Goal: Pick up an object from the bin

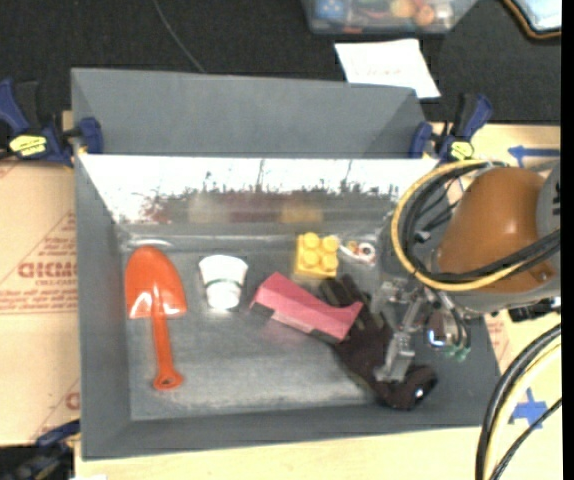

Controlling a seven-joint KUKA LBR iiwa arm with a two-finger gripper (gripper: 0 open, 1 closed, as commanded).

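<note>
Gripper [403,356] is low in the lower-right corner of the grey bin [257,373], as the camera view has it, with the arm coming in from the right. Orange wrist cover [487,230] and looped cables [415,230] sit above it and hide part of the bin's right side.

Gripper tip is over a dark brown, lumpy, soft-looking thing [359,346]. That thing runs diagonally from the bin's middle-right down into the corner and lies on the bin floor. Its rounded end, with a pale spot, is just below the tip.

Can't tell whether the gripper is open or closed: its metal parts overlap the dark thing and the outline is lost. Can't tell either whether it is touching the thing or just above it.

Neighbours:
- Pink wedge-like block [302,306] just left of the dark thing, its right end touching or overlapping it.
- Yellow studded brick [317,255] behind the pink block, near the back wall.
- Small white-and-red ring-like piece [361,251] just right of the brick, too small to identify.
- White cup [221,280] left of the pink block, apart from it.
- Orange toy shovel [156,303] at the far left, blade toward the back wall, handle toward the front, well apart from the gripper.
</note>
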